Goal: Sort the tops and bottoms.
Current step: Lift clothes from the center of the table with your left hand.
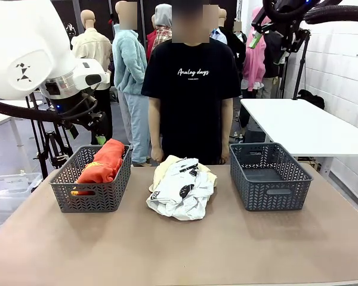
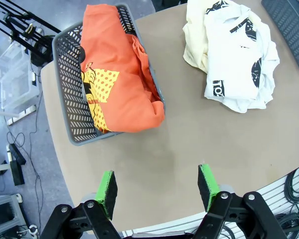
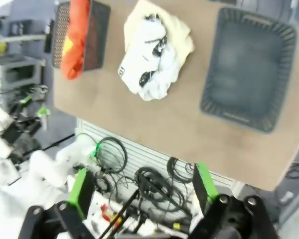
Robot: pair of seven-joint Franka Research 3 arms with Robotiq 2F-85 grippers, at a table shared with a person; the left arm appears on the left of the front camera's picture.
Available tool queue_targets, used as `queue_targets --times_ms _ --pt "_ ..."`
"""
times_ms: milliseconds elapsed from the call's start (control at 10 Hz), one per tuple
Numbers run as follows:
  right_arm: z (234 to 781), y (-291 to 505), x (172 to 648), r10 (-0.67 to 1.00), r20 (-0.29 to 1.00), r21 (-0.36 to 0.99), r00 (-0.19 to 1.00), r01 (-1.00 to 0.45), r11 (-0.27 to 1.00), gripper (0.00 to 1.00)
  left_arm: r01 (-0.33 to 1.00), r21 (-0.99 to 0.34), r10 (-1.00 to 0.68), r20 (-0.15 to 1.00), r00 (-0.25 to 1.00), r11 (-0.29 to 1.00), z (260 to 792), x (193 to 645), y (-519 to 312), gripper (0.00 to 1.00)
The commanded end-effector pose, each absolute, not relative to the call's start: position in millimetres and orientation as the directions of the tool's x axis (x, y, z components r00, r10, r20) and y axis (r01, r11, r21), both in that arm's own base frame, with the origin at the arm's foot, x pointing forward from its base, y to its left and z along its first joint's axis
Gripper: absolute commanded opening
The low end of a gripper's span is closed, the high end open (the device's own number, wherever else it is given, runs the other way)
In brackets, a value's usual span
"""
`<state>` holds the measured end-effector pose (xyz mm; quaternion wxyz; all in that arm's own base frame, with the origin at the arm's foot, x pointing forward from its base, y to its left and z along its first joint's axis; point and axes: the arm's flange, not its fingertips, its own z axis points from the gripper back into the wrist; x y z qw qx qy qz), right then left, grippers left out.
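The left gripper (image 2: pixel 158 186) hangs with its jaws spread wide and empty above the table's (image 1: pixel 179 250) near left edge. The right gripper (image 3: pixel 142 185), equally wide and empty, sits high over the near edge. Bare tabletop runs along the whole front.

The left basket (image 1: pixel 89 201) holds the orange-red garment (image 1: pixel 102 164), heaped above its rim. At centre, the white garment with black print (image 1: pixel 182 190) lies crumpled on the pale yellow garment (image 1: pixel 163 168). The right basket (image 1: pixel 274 198) is empty. A person in a black T-shirt (image 1: pixel 191 77) stands behind.
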<state>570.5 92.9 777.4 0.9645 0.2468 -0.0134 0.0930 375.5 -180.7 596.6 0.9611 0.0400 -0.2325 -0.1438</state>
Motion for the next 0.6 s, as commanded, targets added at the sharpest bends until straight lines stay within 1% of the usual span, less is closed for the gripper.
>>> queue_targets --times_ms 0,200,300,400,500 --pt "791.3 103.7 574.8 0.185 0.187 0.471 0.965 -0.253 0.845 1.00 0.245 0.157 -0.290 0.447 0.846 0.957 595.9 374.6 -179.4 0.85" --pt "791.3 103.7 574.8 0.185 0.187 0.471 0.965 -0.253 0.845 1.00 0.245 0.157 -0.290 0.447 0.846 0.957 595.9 374.6 -179.4 0.85" --pt "788.9 99.4 570.5 0.177 0.137 0.478 0.975 -0.221 0.850 1.00 0.245 0.157 -0.290 0.447 0.846 0.957 595.9 374.6 -179.4 0.85" --pt "736.2 89.0 595.4 0.160 0.098 0.446 0.982 -0.187 0.875 1.00 0.245 0.157 -0.290 0.447 0.846 0.957 595.9 374.6 -179.4 0.85" --pt "683.3 70.2 602.7 0.126 0.124 0.464 0.984 -0.169 0.870 1.00 0.245 0.157 -0.290 0.447 0.846 0.957 595.9 374.6 -179.4 0.85"
